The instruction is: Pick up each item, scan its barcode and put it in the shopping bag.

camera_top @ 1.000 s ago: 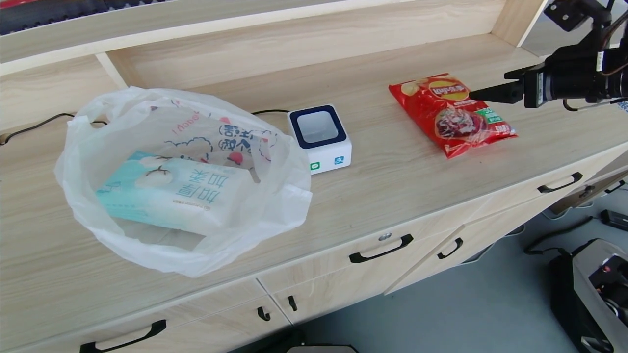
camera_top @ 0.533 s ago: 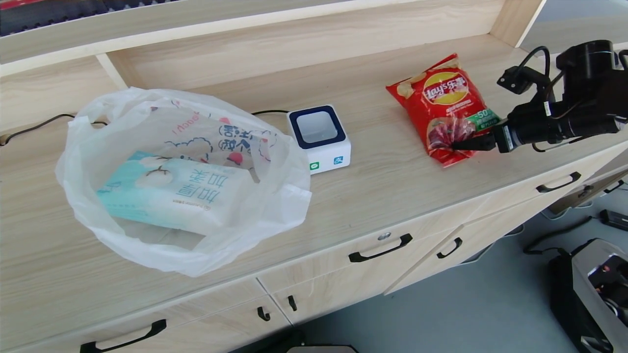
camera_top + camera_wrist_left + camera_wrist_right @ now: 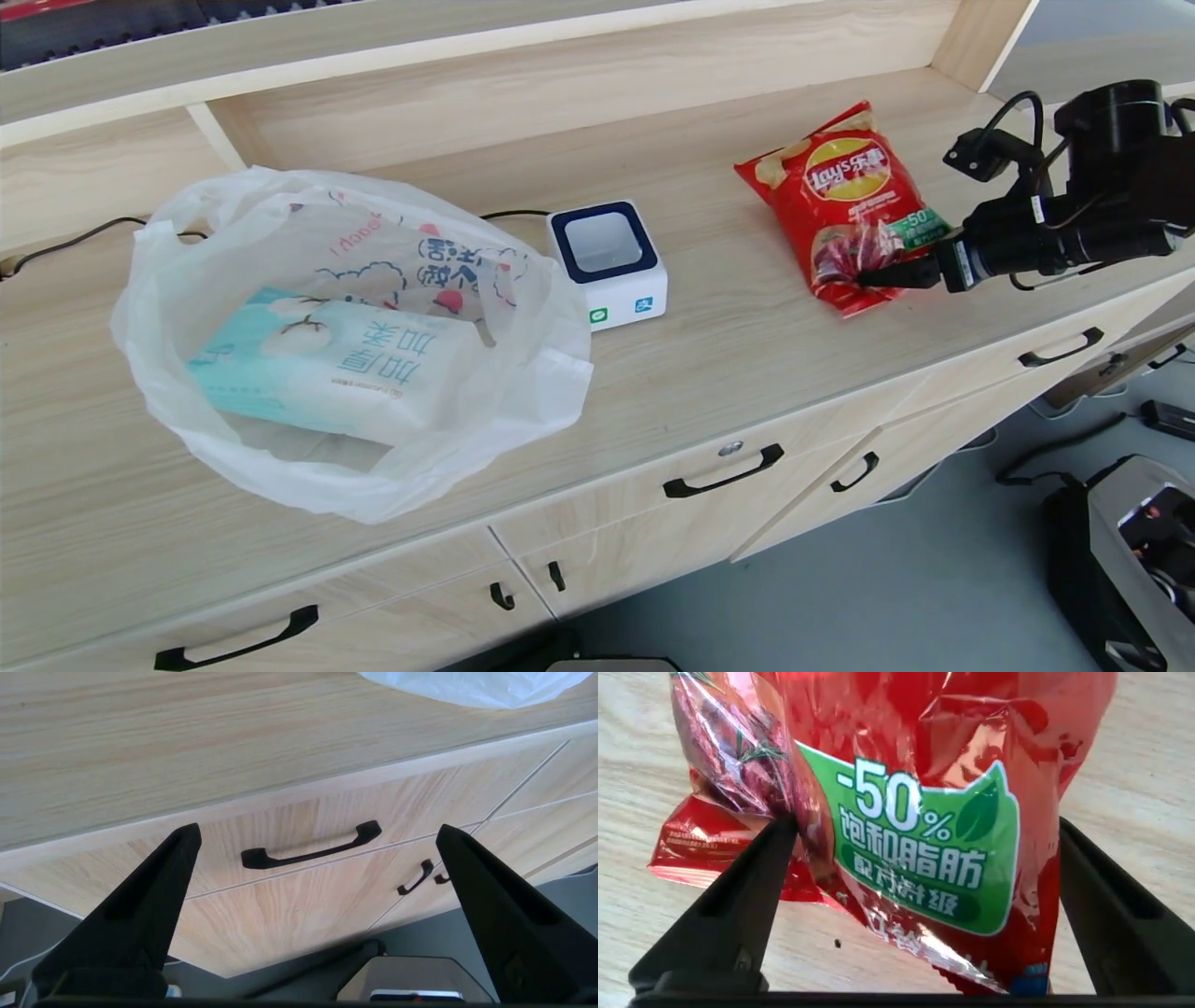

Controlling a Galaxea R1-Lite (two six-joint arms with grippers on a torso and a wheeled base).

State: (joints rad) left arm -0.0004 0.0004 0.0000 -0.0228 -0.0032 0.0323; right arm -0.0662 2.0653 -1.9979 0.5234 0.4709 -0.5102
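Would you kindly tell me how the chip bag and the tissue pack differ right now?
The chip bag is red; the tissue pack is pale blue and white. The chip bag lies bare on the counter; the tissue pack sits inside the shopping bag. The open right gripper straddles the chip bag's near end; nothing grips the tissue pack. Both are soft packs lying flat.

The chip bag (image 3: 915, 784) ran past the right wrist view's top edge; the shopping bag (image 3: 551, 373) veiled a second pack (image 3: 411, 257).
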